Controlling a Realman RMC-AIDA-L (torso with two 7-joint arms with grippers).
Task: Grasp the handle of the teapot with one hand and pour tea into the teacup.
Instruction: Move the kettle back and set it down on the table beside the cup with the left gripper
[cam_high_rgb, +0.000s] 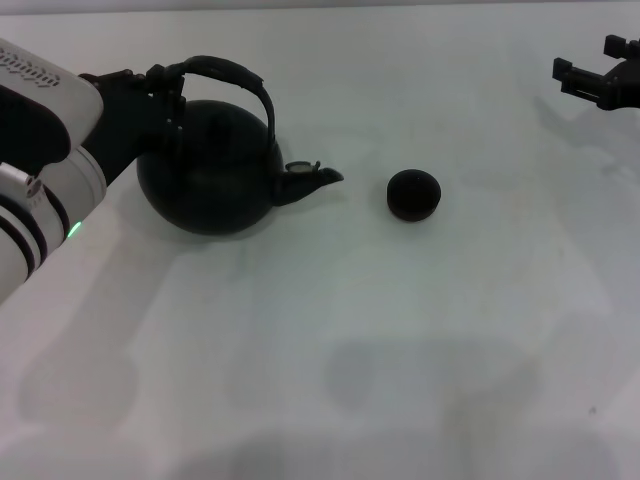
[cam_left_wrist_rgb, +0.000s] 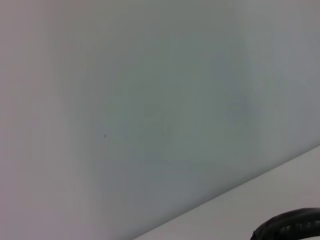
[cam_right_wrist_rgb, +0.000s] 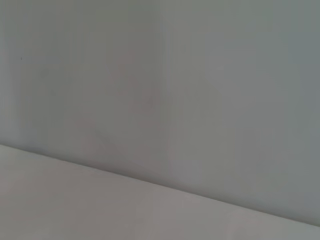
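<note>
Nearest the head camera ran my left forearm, a white sleeve entering from the lower left and ending at the left gripper, which sat against the left end of the handle of the teapot. I could not tell whether its jaws had clamped the band or merely stood around it, the black fingers merging with the black pot. The teapot stood on the white table at the left rear, spout pointing right toward the teacup, which stood apart from it near the table's middle. The left wrist view showed only a sliver of the handle at its edge. The right gripper hung at the far right, well clear of both vessels (its jaws open). I judged the pot rigid, fairly heavy and liable to swing on its arched band; the textured thicker middle seemed the surest hold. No tea was visible.
</note>
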